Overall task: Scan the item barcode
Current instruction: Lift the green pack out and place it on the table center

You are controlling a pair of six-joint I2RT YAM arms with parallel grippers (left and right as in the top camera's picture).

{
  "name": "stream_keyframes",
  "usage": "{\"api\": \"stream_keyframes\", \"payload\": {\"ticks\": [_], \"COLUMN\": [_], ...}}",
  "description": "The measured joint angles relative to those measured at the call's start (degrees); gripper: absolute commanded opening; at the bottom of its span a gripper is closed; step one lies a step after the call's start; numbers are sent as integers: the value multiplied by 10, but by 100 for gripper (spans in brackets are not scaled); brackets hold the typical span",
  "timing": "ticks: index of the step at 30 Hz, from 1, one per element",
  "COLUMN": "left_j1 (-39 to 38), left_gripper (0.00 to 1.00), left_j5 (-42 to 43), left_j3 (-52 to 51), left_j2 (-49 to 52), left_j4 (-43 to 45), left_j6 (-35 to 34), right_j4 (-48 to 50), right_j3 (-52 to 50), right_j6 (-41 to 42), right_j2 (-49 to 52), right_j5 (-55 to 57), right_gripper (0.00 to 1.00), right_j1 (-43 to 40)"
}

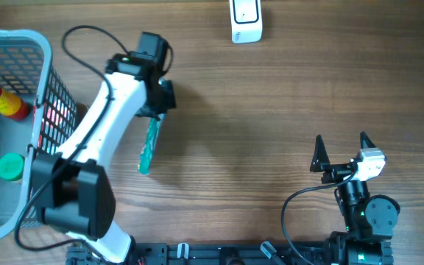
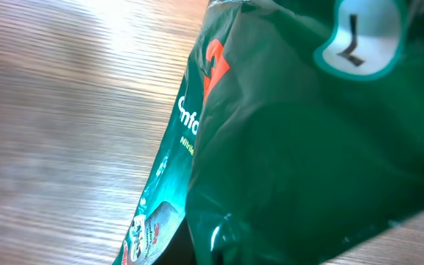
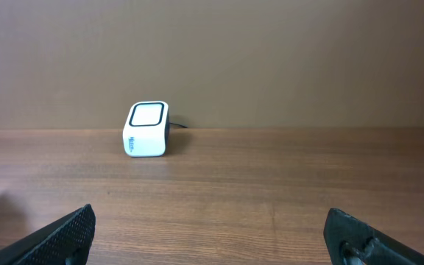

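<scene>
That green packet (image 1: 149, 147) looks light, floppy and slick. Left jaws are clamped on its top edge, right jaws wide open, empty. I'd stick with the seam.

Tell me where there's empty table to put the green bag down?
The biggest bare patch of table is the middle, between the green bag in the left gripper, the white scanner at the far edge and the open right gripper. The far right corner is bare too. The left side is crowded: the basket and the left arm fill it.
</scene>
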Motion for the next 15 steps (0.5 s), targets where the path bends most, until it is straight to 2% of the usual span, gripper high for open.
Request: {"api": "stream_keyframes", "payload": {"ticks": [2, 4, 6, 12, 14, 15], "left_j1": [-16, -40, -57, -87, -84, -83], "left_gripper": [9, 19, 37, 57, 75, 92], "left_j5": [0, -2, -6, -13, -14, -15], "left_j3": [-2, -3, -3, -3, 2, 7], "left_j2": [10, 14, 14, 14, 14, 13], "left_j4": [5, 9, 10, 9, -18, -31], "left_j6": [0, -2, -5, -8, -5, -4], "right_j4": [0, 0, 0, 0, 0, 0], "right_j3": [0, 0, 0, 0, 0, 0], "right_j6": [0, 0, 0, 0, 0, 0], "right_j2": [0, 0, 0, 0, 0, 0], "right_j5": [0, 0, 0, 0, 0, 0], "right_gripper": [100, 100, 100, 100, 100, 100], "right_j1": [0, 0, 0, 0, 0, 0]}}
